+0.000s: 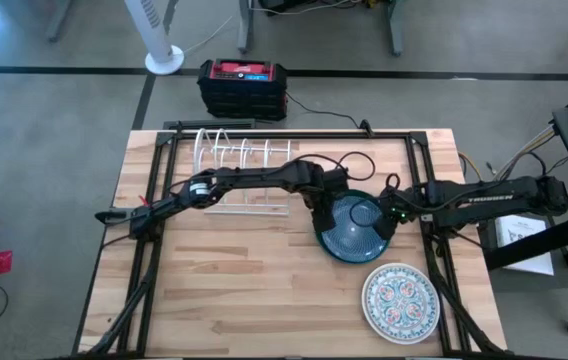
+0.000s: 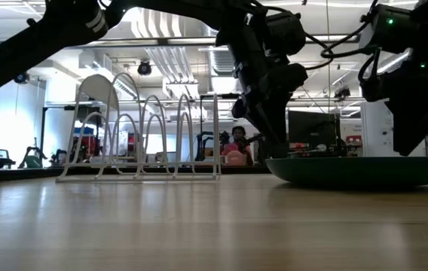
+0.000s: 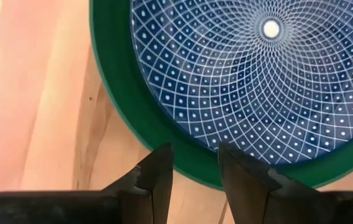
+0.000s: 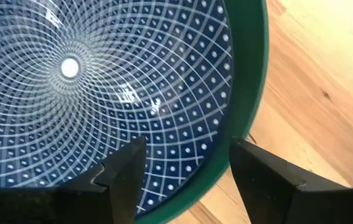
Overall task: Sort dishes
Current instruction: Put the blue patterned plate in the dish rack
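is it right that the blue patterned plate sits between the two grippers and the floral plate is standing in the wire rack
Not quite. The blue patterned plate does sit between the left gripper and the right gripper, but the floral plate is not in the wire rack. The high view shows it lying flat on the table, nearer the front right corner.

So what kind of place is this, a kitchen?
More likely a robotics lab or workshop: two arms work at a framed wooden table, and behind it an open hall shows ceiling ducts and screens.
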Motion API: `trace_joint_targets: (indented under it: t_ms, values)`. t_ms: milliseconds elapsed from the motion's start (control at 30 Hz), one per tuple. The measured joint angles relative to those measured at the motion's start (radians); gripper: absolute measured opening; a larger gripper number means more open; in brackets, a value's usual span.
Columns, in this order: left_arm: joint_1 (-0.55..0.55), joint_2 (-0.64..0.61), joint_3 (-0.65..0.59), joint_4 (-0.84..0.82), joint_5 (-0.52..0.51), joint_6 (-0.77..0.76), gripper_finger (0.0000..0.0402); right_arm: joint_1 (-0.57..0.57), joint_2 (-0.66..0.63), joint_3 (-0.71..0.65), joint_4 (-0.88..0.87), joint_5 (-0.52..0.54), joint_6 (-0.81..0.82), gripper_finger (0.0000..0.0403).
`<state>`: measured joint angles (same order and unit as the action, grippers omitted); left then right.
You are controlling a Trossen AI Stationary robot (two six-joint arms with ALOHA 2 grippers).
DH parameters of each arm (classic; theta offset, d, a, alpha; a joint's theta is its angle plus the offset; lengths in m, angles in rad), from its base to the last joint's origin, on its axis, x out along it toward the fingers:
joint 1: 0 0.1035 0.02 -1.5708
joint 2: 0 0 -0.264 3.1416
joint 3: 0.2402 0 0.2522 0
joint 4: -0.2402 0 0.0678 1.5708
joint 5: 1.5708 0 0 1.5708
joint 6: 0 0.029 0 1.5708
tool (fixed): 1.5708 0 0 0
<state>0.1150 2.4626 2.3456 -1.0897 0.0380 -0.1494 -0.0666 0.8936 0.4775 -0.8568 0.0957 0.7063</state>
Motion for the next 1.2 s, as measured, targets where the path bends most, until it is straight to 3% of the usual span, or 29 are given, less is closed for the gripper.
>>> trace_joint_targets:
  t_ms: [600, 900, 1100, 1200]
  values:
    - [-0.016, 0.057, -0.016, -0.002, 0.039, -0.018, 0.0117, 0.001, -0.001, -0.011, 0.067, 0.001, -0.010, 0.0232]
    - [-0.011, 0.054, -0.016, -0.017, 0.035, -0.079, 0.0117, 0.003, -0.057, 0.115, -0.208, 0.036, 0.046, 0.0230]
    - [0.005, 0.052, -0.016, -0.018, 0.024, -0.088, 0.0117, 0.022, -0.089, 0.131, -0.239, 0.029, 0.096, 0.0207]
    - [0.012, 0.052, -0.016, -0.029, -0.031, -0.076, 0.0117, 0.039, -0.077, 0.121, -0.245, 0.029, 0.123, 0.0179]
